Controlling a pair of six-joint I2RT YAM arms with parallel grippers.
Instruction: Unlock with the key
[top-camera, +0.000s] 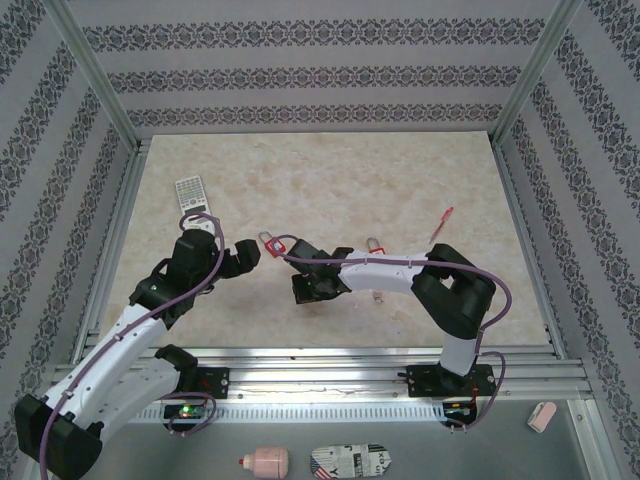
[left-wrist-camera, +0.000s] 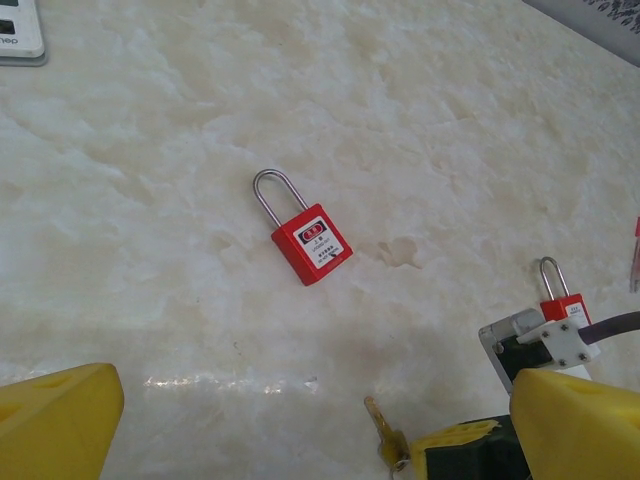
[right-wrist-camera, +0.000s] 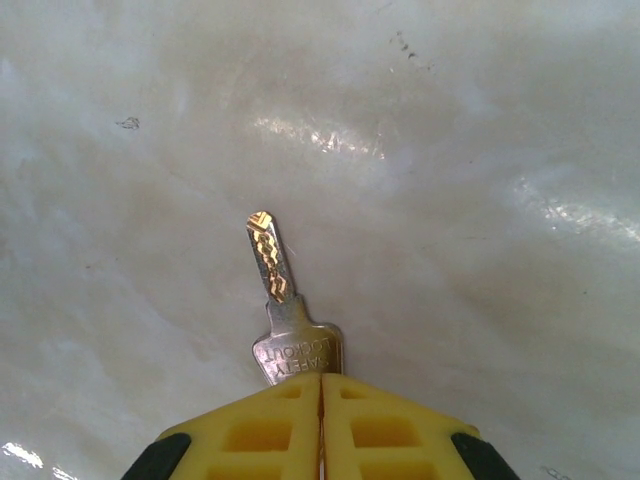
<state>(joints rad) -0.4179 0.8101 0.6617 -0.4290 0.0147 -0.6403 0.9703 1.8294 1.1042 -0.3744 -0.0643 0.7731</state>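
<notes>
The right gripper (right-wrist-camera: 321, 380) is closed above the small silver metal key (right-wrist-camera: 285, 310); the left gripper (left-wrist-camera: 315, 385) gapes wide. Next, the key needs gripping, then its blade aligning with the keyway of the red, steel-shackled padlock (left-wrist-camera: 310, 245).

Patterned striped walls (top-camera: 300, 80) enclose a glossy marble tabletop (top-camera: 330, 180).

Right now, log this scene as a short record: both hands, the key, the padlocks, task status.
left hand: open, empty, above the table
right hand: shut over the head of the key, not holding it
key: blade sticks out past the fingertips; contact with the table unclear
near padlock: red, lying flat on the table, no key in it, nothing touching it
second padlock: red, farther right, partly hidden by the right arm
task status: key not yet gripped, not yet in a lock
</notes>
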